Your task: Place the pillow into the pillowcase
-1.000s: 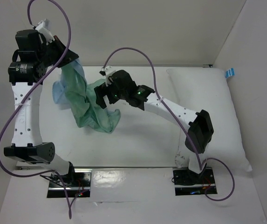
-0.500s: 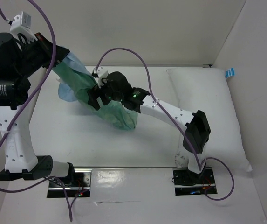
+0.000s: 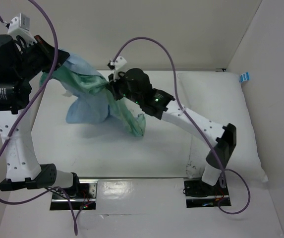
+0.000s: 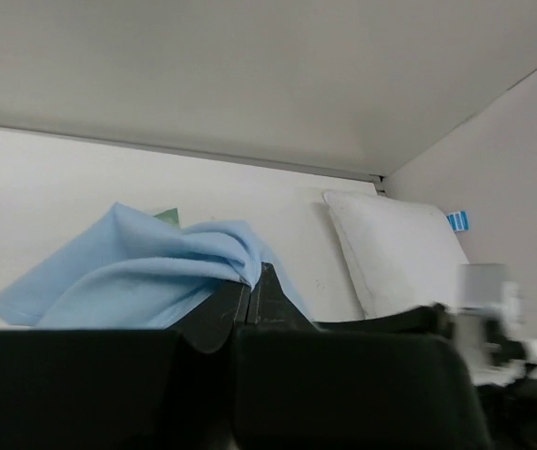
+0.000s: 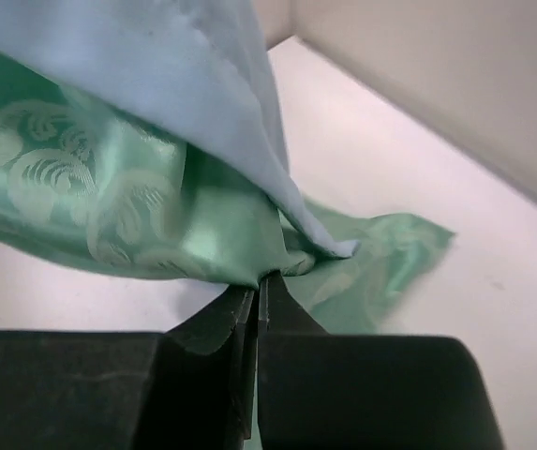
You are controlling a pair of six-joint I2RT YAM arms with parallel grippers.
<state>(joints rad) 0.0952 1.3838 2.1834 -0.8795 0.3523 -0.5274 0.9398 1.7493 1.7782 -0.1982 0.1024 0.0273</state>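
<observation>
The pillowcase (image 3: pixel 89 96) hangs stretched above the table, light blue on one face and sea-green with pale swirls on the other. My left gripper (image 3: pixel 52 64) is raised at the far left, shut on its upper edge; in the left wrist view the blue cloth (image 4: pixel 146 272) bunches at the left gripper (image 4: pixel 254 281). My right gripper (image 3: pixel 111 88) is shut on the green fold in mid-table; the right wrist view shows that green fold (image 5: pixel 137 216) pinched at the right gripper (image 5: pixel 261 286). The white pillow (image 3: pixel 221 114) lies flat along the right side, also seen in the left wrist view as a pillow (image 4: pixel 395 248).
A white table (image 3: pixel 146 148) is bounded by a back wall and a right wall. A small blue tag (image 3: pixel 244 77) sits at the pillow's far corner. Both arm bases (image 3: pixel 203 191) stand at the near edge, with purple cables looping above.
My right gripper has closed on the green cloth and lifted slightly toward the back. The left arm has raised the pillowcase higher, and the cloth is now stretched between both grippers.
</observation>
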